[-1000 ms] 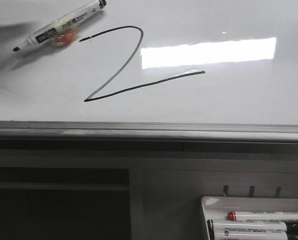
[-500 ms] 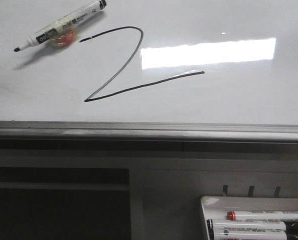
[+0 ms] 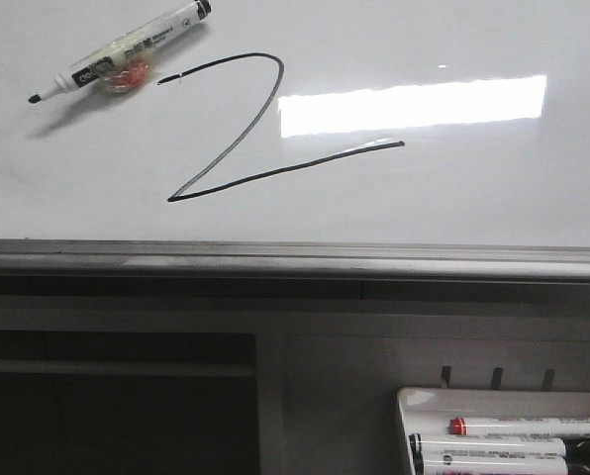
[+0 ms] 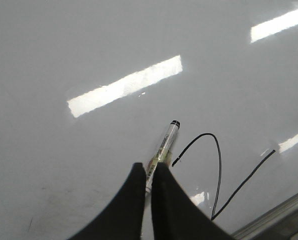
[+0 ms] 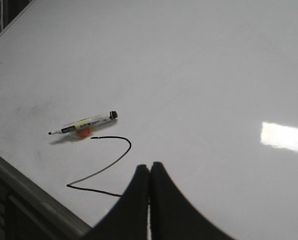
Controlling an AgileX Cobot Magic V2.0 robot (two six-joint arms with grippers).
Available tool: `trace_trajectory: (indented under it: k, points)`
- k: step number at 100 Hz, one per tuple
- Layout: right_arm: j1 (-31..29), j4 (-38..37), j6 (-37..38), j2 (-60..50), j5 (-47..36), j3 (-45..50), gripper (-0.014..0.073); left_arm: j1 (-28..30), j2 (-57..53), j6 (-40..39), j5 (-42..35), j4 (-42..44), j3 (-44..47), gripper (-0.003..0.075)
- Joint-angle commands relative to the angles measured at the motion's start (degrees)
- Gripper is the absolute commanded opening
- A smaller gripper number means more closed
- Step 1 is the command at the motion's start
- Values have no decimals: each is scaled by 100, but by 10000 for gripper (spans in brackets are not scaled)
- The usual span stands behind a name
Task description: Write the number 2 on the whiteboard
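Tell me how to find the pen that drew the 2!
Look at the big whiteboard. Left of the top of the number 2 lies a marker with its black tip uncapped. It lies alone on the board; the other markers sit in the tray below.
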Motion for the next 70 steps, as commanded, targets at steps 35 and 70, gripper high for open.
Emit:
trace_trajectory:
  k: [35,70]
  points:
    - [-41,21,-63,-186,-426,7,-71,-36,-650,-86,-246,-351,451,6]
    - [-41,21,-63,-186,-436,7,-71,-36,-650,-86,-246,-351,451,6]
